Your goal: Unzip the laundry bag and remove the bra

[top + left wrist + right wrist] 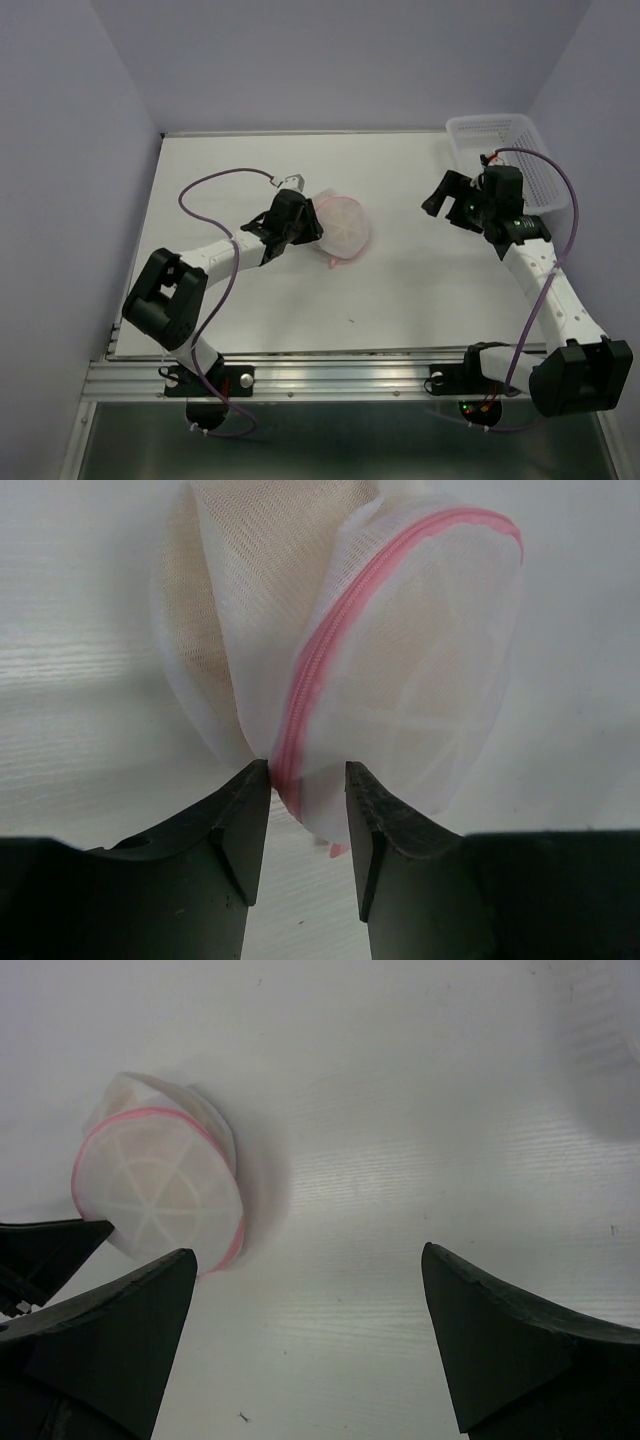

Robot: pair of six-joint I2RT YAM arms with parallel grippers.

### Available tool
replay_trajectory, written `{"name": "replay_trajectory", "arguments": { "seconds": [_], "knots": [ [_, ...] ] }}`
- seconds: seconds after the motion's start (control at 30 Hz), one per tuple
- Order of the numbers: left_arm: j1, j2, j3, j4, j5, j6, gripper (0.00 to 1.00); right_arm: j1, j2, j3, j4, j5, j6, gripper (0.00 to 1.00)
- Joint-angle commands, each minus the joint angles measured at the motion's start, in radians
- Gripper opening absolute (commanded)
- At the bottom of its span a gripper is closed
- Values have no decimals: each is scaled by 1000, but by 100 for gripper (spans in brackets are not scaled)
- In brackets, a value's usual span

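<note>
The laundry bag (345,228) is a round white mesh pouch with pink zipper trim, standing tilted on its edge at mid-table. It also shows in the left wrist view (400,660) and the right wrist view (160,1185). The tan bra (190,600) shows through the mesh inside the bag. My left gripper (305,232) is part open around the bag's lower edge at the pink zipper (308,780). My right gripper (435,200) is wide open and empty, hovering to the right of the bag (308,1250).
A white plastic lattice basket (470,122) stands at the table's back right corner, just behind my right arm. Purple cables loop over both arms. The left gripper's tip (50,1245) shows at the left edge of the right wrist view.
</note>
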Motion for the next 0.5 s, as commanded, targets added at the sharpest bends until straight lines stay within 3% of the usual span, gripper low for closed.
{"name": "replay_trajectory", "arguments": {
  "seconds": [0.0, 0.23, 0.33, 0.37, 0.47],
  "knots": [
    [8, 9, 46, 67, 11, 6, 51, -2, -37, -6, 48, -38, -18, 100],
    [18, 64, 65, 87, 22, 15, 54, -2, -56, -9, 46, -17, -24, 100],
    [28, 71, 62, 112, 67, 11, 49, -2, -50, -3, 46, -20, -24, 100],
    [29, 71, 62, 116, 71, 9, 45, -2, -47, -1, 46, -21, -24, 100],
    [28, 62, 57, 159, 91, 7, 14, -2, -34, 0, 43, -38, -34, 100]
  ]
}}
